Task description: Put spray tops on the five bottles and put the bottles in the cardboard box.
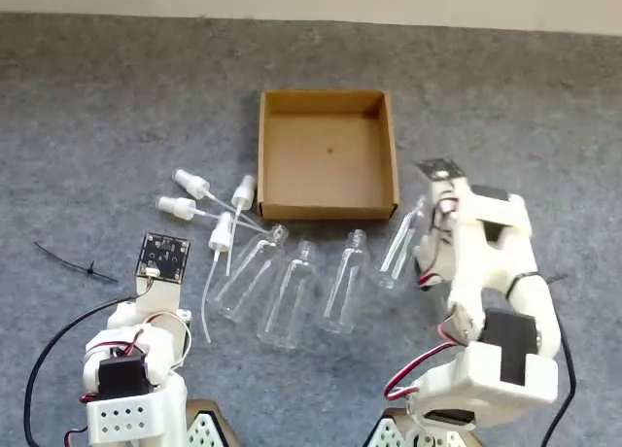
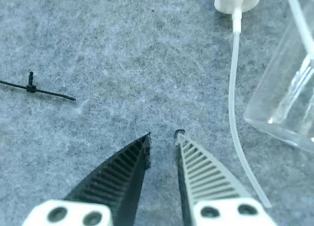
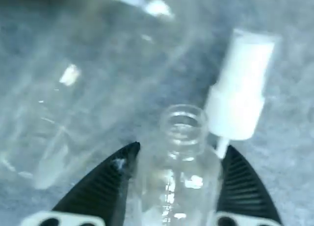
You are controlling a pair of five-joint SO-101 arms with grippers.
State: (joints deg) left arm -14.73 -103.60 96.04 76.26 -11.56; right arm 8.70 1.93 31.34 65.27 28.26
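White spray tops (image 1: 194, 185) lie at eight o'clock of the cardboard box (image 1: 262, 155), the left gripper (image 2: 163, 136) at seven, slightly spread, empty; clear bottles (image 1: 292, 292) lie at six. The right gripper (image 3: 181, 148) is closing around the rightmost bottle (image 3: 184, 123) below its neck: probably light, slick, thin-walled, so squeeze gently

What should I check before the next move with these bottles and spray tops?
1. Right gripper on bottle: not yet, fingers are still closing around it.
2. Bottle's neck uncapped: ok, it is open.
3. Top nearby: ok, it lies right beside that neck.
4. Left gripper free: ok, slightly open, holding nothing.
5. Box ready: ok, upright with its top open.
6. All five bottles present: cannot tell; I count four in the high view.
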